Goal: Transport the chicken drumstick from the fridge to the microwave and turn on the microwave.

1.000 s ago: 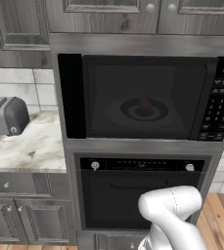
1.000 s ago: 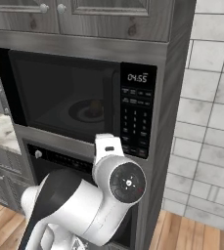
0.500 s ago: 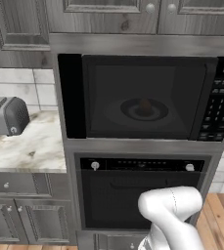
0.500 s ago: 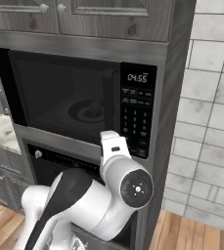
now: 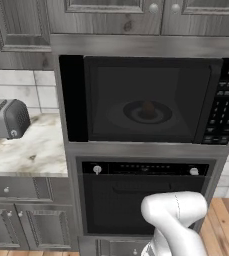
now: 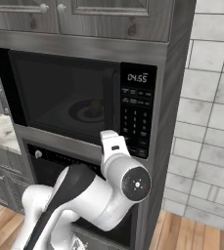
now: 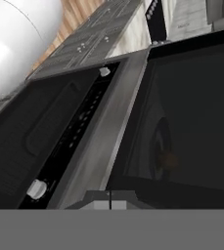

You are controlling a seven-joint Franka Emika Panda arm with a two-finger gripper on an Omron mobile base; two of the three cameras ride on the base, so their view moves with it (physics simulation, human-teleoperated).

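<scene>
The microwave (image 5: 141, 100) has its dark glass door shut, and its display is lit. Through the glass the chicken drumstick (image 5: 147, 107) rests as a small brown lump on the round turntable (image 6: 86, 111). It also shows through the door from the right (image 6: 95, 106) and faintly in the hand view (image 7: 170, 160). My gripper (image 7: 110, 199) is shut with nothing in it, and its tips sit close to the steel strip under the microwave door. In the right base view my white hand (image 6: 112, 142) hovers at the lower left corner of the black button panel (image 6: 135, 117). The fridge is out of view.
A black oven (image 5: 141, 200) with two white knobs sits directly below the microwave. At the left, a grey toaster (image 5: 6, 119) stands on a marble counter (image 5: 26, 152). Grey cabinets (image 5: 111, 10) hang above. White tiled wall (image 6: 211, 122) and wooden floor (image 6: 191, 234) lie to the right.
My elbow has swung right, and the hand has edged up and right toward the button panel. The jaws stay shut, and the microwave door and the drumstick have not moved.
</scene>
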